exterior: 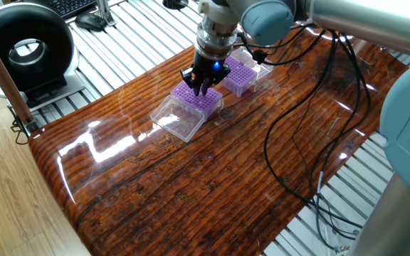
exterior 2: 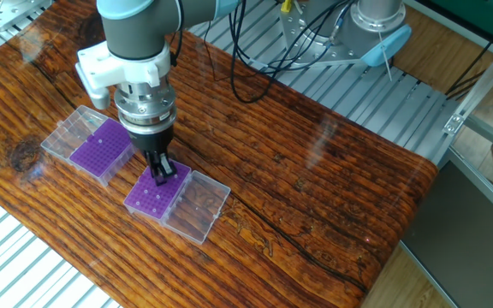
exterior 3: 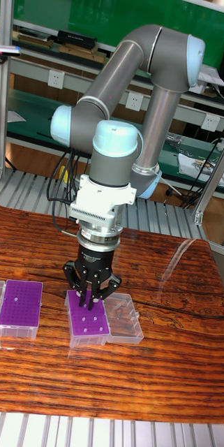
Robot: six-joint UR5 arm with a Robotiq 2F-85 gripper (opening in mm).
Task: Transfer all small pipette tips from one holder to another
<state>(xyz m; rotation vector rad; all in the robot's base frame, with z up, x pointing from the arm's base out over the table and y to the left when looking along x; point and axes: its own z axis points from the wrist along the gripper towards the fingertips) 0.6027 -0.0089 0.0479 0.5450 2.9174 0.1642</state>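
Small pipette tips (exterior 3: 91, 323): sparse pale dots on purple

Two tip boxes side by side on my table (exterior 3: 160, 377)

My end effector (exterior 3: 92, 299) hangs over the right box (exterior 3: 88, 323); its open lid (exterior 3: 124, 318) lies rightward, the other box (exterior 3: 19, 305) left.

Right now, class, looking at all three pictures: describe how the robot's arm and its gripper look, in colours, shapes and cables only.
The arm is built of thick grey tubes joined by rounded light-blue caps. A white blocky wrist unit sits above a ribbed silver collar. The gripper is black with two slim dark fingers; a blue light glows on it in one fixed view. Black cables trail across the table.
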